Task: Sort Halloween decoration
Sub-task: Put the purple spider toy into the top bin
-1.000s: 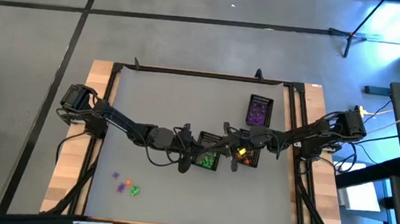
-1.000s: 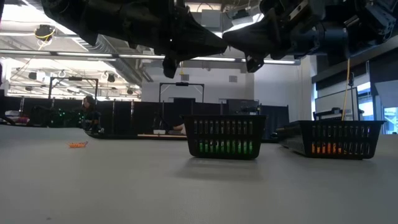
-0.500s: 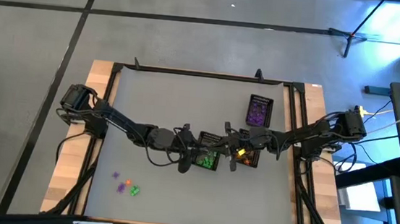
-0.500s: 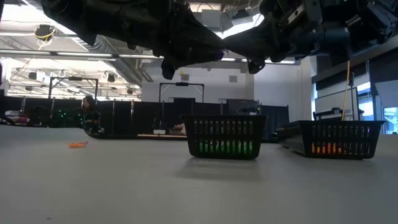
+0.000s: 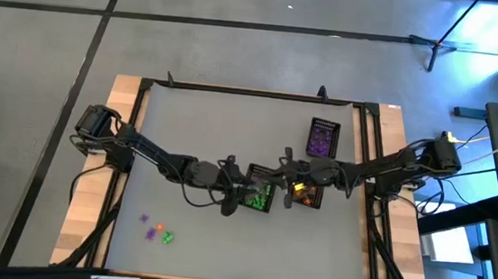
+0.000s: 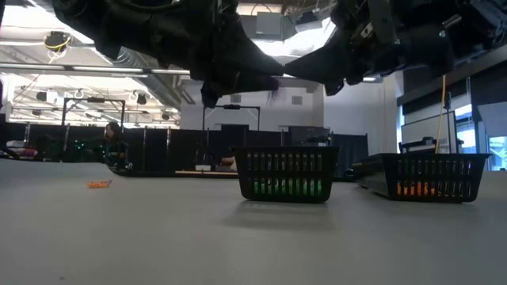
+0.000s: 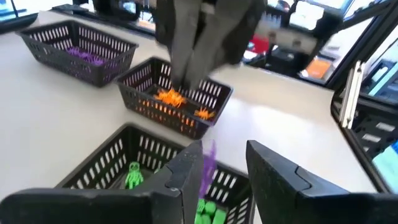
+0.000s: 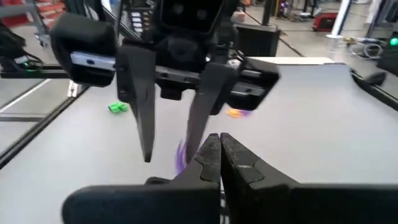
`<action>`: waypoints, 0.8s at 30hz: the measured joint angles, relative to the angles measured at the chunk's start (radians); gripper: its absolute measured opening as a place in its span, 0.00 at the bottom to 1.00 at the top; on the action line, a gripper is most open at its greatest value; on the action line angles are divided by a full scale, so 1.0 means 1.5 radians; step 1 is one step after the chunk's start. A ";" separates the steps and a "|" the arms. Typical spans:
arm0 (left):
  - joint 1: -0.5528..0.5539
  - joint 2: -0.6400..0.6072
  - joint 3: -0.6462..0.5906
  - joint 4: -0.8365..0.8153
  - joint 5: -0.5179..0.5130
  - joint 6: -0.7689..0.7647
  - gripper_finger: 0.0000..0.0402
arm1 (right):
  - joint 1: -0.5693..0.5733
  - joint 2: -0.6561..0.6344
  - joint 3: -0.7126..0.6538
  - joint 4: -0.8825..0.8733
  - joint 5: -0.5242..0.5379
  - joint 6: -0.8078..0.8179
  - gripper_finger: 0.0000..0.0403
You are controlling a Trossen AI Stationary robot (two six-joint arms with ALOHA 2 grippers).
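Left gripper [image 5: 233, 192], fingers spread, hangs over the green-filled basket [image 5: 257, 197] at frame centre. Right gripper [image 5: 287, 183], fingers pressed together w/ nothing pinched, is just beside it, above the orange-filled basket [image 5: 306, 194]. Loose trinkets [image 5: 157, 232] lie lower left on the counter [image 5: 205, 127]; purple basket [image 5: 322, 137] upper right.

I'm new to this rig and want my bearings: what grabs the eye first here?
Both arms meet at mid-table: the left gripper, jaws open, over the green basket, and the right gripper, jaws shut, by the orange basket. A purple trinket shows at the left jaws. A purple basket sits farther back, and loose trinkets lie near the front left.
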 joint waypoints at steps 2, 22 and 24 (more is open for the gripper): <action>0.000 0.000 0.000 -0.015 -0.002 -0.004 0.30 | 0.000 -0.024 0.000 -0.033 0.009 -0.006 0.00; 0.001 -0.001 0.000 -0.039 -0.014 -0.025 0.30 | 0.000 -0.137 -0.055 -0.095 0.054 -0.015 0.00; 0.003 -0.001 0.000 -0.048 -0.012 -0.033 0.30 | 0.000 -0.137 -0.055 -0.095 0.054 -0.015 0.00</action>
